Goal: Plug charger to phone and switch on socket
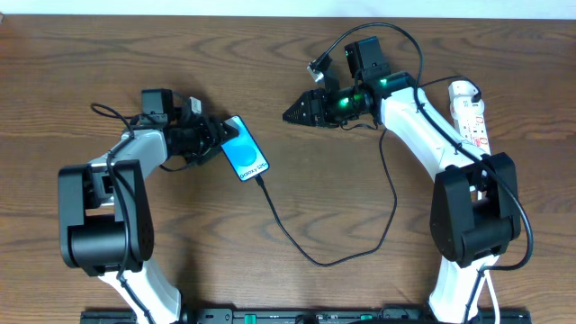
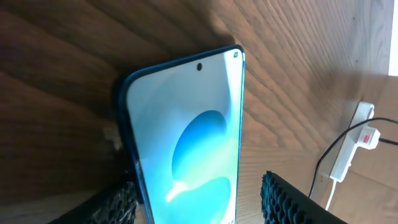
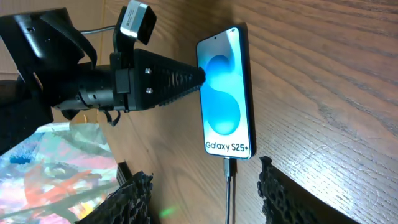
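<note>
The phone (image 1: 245,148) lies flat on the wooden table, its blue screen lit and facing up; it also shows in the right wrist view (image 3: 225,93) and the left wrist view (image 2: 186,143). The charger's black plug tip (image 3: 229,167) sits in the phone's bottom port, and its cable (image 1: 310,256) loops across the table towards the socket (image 1: 470,112), a white power strip at the far right. My left gripper (image 1: 213,135) is open around the phone's top end: one finger is at an edge, the other is apart. My right gripper (image 1: 297,112) is open and empty, held well above the table.
The power strip with a red switch (image 2: 370,137) shows far off in the left wrist view. A colourful crumpled sheet (image 3: 56,162) lies beyond the table edge. A black rail (image 1: 297,315) runs along the front edge between the arm bases.
</note>
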